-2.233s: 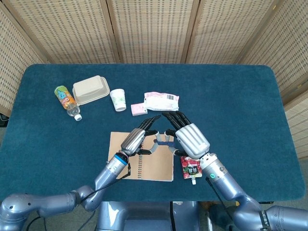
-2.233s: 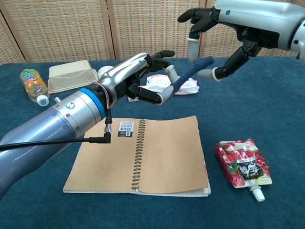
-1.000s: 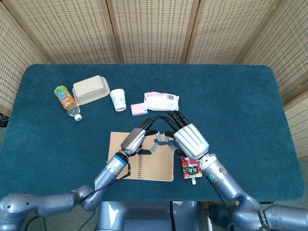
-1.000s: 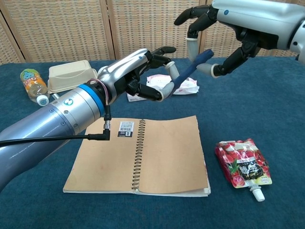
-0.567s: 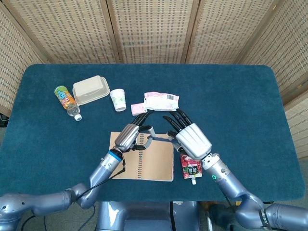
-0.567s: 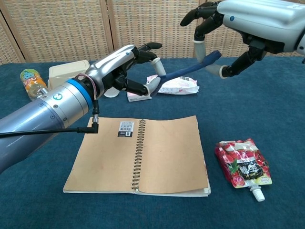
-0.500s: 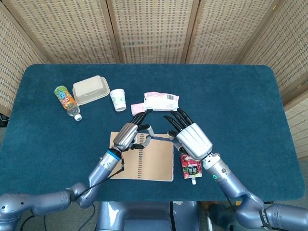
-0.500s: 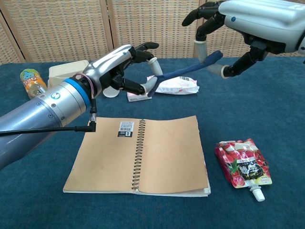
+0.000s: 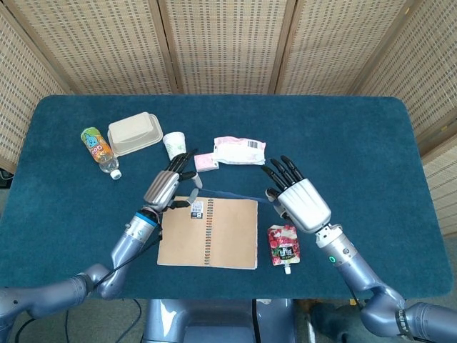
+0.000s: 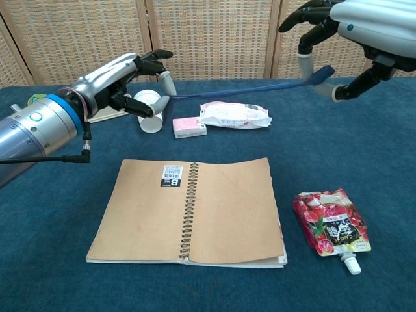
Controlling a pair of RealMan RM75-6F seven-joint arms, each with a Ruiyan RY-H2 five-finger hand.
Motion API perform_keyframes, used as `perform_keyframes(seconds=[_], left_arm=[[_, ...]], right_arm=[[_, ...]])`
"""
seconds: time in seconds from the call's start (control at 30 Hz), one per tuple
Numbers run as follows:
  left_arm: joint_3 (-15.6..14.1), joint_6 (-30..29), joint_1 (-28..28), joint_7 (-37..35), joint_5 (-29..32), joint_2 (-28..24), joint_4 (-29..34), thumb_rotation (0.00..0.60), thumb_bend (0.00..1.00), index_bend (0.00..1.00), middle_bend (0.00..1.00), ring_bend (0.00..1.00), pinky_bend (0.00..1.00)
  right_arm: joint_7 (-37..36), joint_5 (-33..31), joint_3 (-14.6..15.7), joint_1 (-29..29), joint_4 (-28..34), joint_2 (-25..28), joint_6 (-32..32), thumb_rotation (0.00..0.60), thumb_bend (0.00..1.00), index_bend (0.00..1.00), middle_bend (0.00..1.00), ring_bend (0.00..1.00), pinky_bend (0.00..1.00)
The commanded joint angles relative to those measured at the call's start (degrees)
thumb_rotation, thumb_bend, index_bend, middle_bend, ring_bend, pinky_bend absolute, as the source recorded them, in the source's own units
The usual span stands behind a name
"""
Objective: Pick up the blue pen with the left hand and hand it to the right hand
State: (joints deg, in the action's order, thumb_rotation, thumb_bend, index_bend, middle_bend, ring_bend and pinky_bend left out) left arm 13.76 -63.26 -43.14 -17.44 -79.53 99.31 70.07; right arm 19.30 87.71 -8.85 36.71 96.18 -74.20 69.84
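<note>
The blue pen (image 10: 247,91) (image 9: 232,193) shows as a long thin blue streak in the air between my two hands, above the far edge of the notebook. My right hand (image 10: 370,26) pinches its right end between thumb and a finger, raised at the upper right (image 9: 303,204). My left hand (image 10: 120,78) is at the left with its fingers apart (image 9: 166,189). The streak's left end stops at its fingertips, held in that hand.
An open brown spiral notebook (image 10: 221,208) lies below the hands. A red drink pouch (image 10: 330,224) is to its right. Behind are a white snack packet (image 10: 234,115), a pink box (image 10: 189,127), a paper cup (image 9: 173,145), a beige lunch box (image 9: 134,133) and a bottle (image 9: 98,148).
The hands have drawn apart: my left hand went left and back toward the cup, my right hand went right with the pen's end pinched. The left fingers are as far apart as before.
</note>
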Motion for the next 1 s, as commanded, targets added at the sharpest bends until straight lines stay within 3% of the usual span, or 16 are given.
perform_keyframes(seconds=[0.03,0.3,0.8,1.0], left_arm=[[-0.1,0.0,1.1,-0.7,0.8,-1.9,0.0,0.600,0.52,0.86,0.00,0.00,0.00],[-0.5,0.5,3.7,-1.3,2.0,-9.0,-1.0,0.600,0.52,0.86,0.00,0.00,0.00],[0.4,-0.7,7.0,-3.6,3.4,-17.2,-1.3,0.600,0.52,0.87,0.00,0.00,0.00],[-1.9,-1.5,8.3,0.3,1.2,-20.6,1.0,0.600,0.52,0.87,0.00,0.00,0.00]], right_arm=[[-1.2,0.1,0.2,-0.7,-1.4,0.6,0.6,0.600,0.81,0.91,0.20,0.00,0.00],[-6.4,0.4,1.0,-3.4,-8.5,2.3,3.1,0.600,0.81,0.91,0.20,0.00,0.00],[-15.5,0.5,2.1,-7.8,-18.9,2.9,7.3,0.600,0.81,0.90,0.20,0.00,0.00],[-17.4,2.0,1.8,-8.0,-16.9,4.0,8.4,0.600,0.81,0.90,0.20,0.00,0.00]])
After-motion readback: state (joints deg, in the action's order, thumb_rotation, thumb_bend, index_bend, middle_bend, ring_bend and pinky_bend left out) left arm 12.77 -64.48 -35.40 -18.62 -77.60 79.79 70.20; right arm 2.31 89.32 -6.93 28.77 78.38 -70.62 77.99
